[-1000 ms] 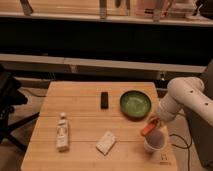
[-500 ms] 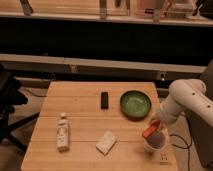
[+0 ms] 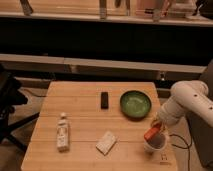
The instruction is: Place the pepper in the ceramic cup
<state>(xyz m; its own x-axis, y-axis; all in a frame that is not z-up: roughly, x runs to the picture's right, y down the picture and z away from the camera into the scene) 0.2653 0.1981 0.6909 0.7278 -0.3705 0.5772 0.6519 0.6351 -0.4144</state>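
The orange-red pepper point(image 3: 151, 133) hangs tilted over the rim of the pale ceramic cup point(image 3: 155, 144), which stands near the table's front right corner. My gripper point(image 3: 156, 126) comes in from the right on a white arm and is shut on the pepper's upper end, just above the cup. The pepper's lower tip sits at the cup's left rim; I cannot tell whether it touches.
A wide green bowl point(image 3: 135, 104) sits behind the cup. A black rectangular object point(image 3: 104, 99) lies mid-table, a white bottle point(image 3: 62, 132) at the front left, and a pale sponge-like block point(image 3: 106, 142) at the front centre. Dark equipment stands left of the wooden table point(image 3: 80, 107).
The gripper and pepper have barely shifted over the cup; nothing else has moved.
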